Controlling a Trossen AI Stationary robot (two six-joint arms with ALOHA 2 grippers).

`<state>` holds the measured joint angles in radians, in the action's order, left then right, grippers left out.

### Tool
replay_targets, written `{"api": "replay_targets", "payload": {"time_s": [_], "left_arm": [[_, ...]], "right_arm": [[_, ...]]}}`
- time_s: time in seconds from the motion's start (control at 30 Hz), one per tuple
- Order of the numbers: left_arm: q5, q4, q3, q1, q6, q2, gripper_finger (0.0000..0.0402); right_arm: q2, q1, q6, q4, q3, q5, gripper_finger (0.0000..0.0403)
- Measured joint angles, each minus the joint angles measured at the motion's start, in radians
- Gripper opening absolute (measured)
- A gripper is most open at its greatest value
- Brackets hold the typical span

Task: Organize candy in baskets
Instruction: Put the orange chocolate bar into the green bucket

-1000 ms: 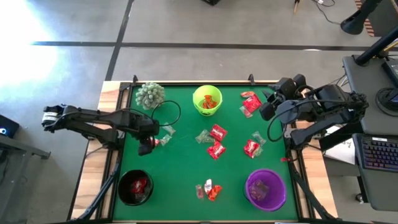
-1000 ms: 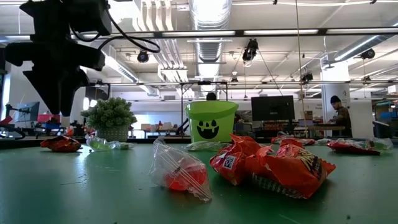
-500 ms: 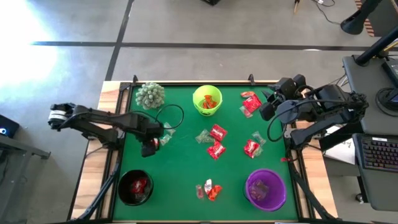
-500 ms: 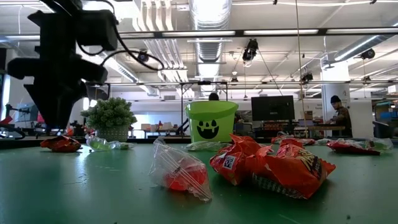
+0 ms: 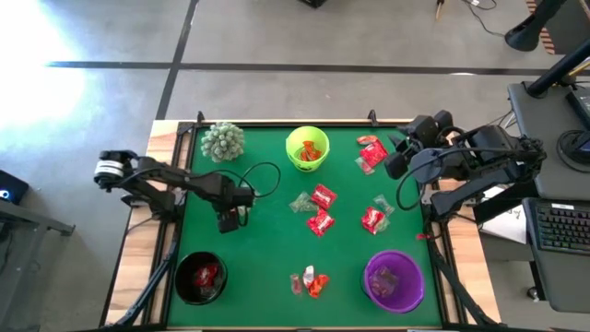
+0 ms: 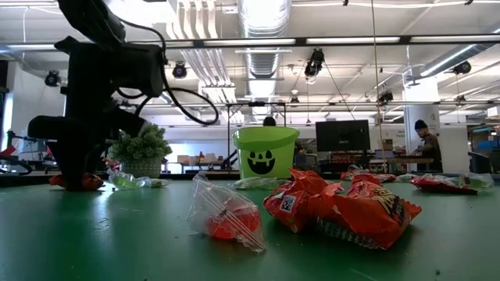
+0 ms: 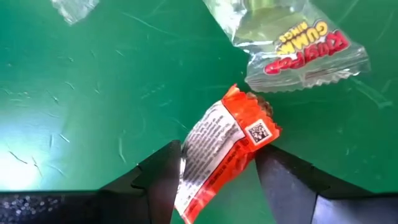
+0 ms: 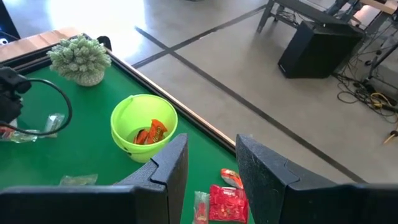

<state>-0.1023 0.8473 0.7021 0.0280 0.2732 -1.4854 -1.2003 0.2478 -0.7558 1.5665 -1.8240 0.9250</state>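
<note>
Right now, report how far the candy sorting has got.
Done: orange candy sits in the lime green basket, red in the black basket, something pale in the purple basket.

In hand: the left gripper is down at the table with open fingers either side of an orange candy, not closed on it.

Left: loose candy mid-table, near the front edge and by the waiting right gripper.

Left gripper (image 7: 214, 180) low over green table felt (image 7: 87, 106), fingers (image 7: 163, 180) spread wide either side of an orange wrapped candy (image 7: 221, 146), barcode side up, lying slantwise between them. Just beyond its far end, a clear gummy-rings packet (image 7: 298, 46) with red lettering. Farther off, a clear wrapper scrap (image 7: 73, 7).
</note>
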Motion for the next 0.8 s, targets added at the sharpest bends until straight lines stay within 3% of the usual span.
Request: {"api": "replay_targets", "payload": {"time_s": [0.17, 0.43, 0.8], "left_arm": [[0.018, 0.003, 0.001, 0.000, -0.006, -0.020, 0.0146], [0.091, 0.071, 0.046, 0.000, -0.017, -0.016, 0.0019], [0.085, 0.162, 0.266, 0.002, -0.023, 0.013, 0.0011]], "right_arm": [[0.000, 0.000, 0.009, 0.000, 0.000, -0.019, 0.0127], [0.000, 0.000, 0.038, 0.001, 0.000, -0.019, 0.0127], [0.000, 0.000, 0.061, 0.004, 0.000, -0.017, 0.0127]]}}
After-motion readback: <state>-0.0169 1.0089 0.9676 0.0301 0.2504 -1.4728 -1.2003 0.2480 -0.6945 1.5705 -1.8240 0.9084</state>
